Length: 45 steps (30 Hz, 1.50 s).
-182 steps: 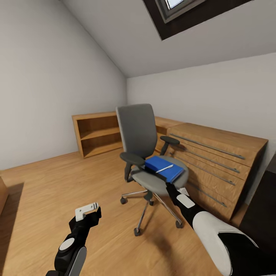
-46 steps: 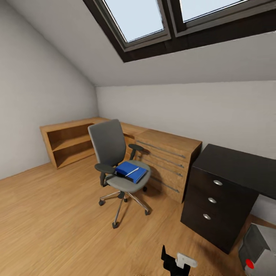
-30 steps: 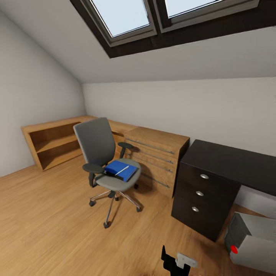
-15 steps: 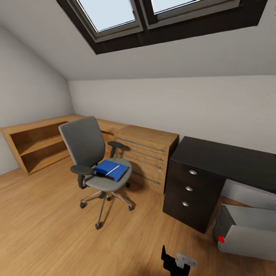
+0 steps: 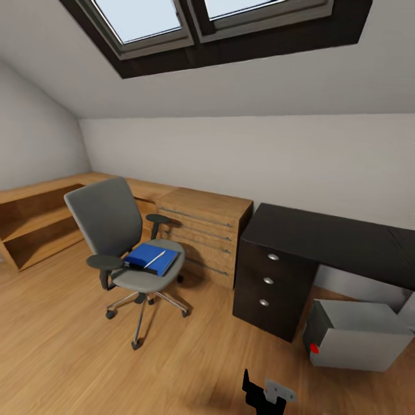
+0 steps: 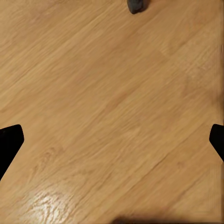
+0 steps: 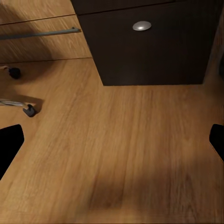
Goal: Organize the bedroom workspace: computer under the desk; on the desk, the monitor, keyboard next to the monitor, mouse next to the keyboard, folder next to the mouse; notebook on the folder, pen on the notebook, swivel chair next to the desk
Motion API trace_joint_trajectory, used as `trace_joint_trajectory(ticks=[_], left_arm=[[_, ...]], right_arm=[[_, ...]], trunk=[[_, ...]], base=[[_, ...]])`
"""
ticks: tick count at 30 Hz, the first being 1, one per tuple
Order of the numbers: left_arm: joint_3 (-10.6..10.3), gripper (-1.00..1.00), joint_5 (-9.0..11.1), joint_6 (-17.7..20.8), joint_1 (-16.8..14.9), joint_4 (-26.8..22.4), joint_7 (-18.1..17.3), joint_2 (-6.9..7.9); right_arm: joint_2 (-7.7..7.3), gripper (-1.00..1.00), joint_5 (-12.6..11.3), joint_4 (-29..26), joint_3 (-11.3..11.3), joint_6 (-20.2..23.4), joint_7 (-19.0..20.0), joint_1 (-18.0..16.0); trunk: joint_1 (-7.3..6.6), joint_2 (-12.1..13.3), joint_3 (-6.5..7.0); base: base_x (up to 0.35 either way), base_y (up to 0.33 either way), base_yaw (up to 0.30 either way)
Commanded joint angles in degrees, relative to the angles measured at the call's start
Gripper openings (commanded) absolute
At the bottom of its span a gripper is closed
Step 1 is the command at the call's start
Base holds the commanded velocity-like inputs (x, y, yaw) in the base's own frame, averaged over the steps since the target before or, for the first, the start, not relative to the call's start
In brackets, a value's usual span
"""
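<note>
Wooden floor fills most of what you see, under a sloped white ceiling with dark-framed roof windows. Against the far wall stands the dark desk, with three drawers with round silver knobs on its left part, and its top is bare. Just left of it, touching or almost touching, you have a wooden chest of drawers, and a low wooden shelf runs along the left wall. The grey computer with a red button lies on the floor below the open right part of the desk, partly out in front of it. The grey swivel chair stands in front of the chest of drawers, well apart from the desk. On its seat lies the blue folder, and on top of it a thin pale pen; you cannot tell a separate notebook there. Your left gripper and right gripper both hang above the bare floor with fingers spread wide and holding nothing.
</note>
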Motion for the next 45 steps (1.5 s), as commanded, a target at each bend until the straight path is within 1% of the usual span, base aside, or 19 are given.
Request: trace_joint_trajectory(ticks=[1, 2, 17, 26, 45], left_arm=[[-0.5, 1.00, 0.6, -0.3, 0.0, 0.0, 0.4, 0.06], [-0.5, 1.00, 0.6, -0.3, 0.0, 0.0, 0.4, 0.06], [-0.5, 1.00, 0.6, -0.4, 0.0, 0.0, 0.4, 0.14], [-0.5, 1.00, 0.6, -0.4, 0.0, 0.0, 0.4, 0.14], [-0.5, 1.00, 0.6, -0.4, 0.0, 0.0, 0.4, 0.14]], right_arm=[[0.02, 1.00, 0.3, 0.1, -0.2, -0.2, -0.3, -0.1], [0.02, 1.00, 0.3, 0.1, -0.2, -0.2, -0.3, -0.1], [0.02, 1.00, 0.3, 0.1, -0.2, -0.2, -0.3, -0.1], [0.02, 1.00, 0.3, 0.1, -0.1, -0.2, -0.3, -0.1], [0.02, 1.00, 0.3, 0.1, -0.2, -0.2, -0.3, -0.1]], trunk=[[-0.23, 0.4, 0.05], [-0.45, 0.8, 0.16], [-0.45, 0.8, -0.98], [-0.45, 0.8, -1.66], [-0.45, 0.8, -3.10]], base=[[0.000, 0.000, -0.182], [0.000, 0.000, -0.182], [0.000, 0.000, -0.182], [0.000, 0.154, -0.182], [0.000, 0.012, -0.182]])
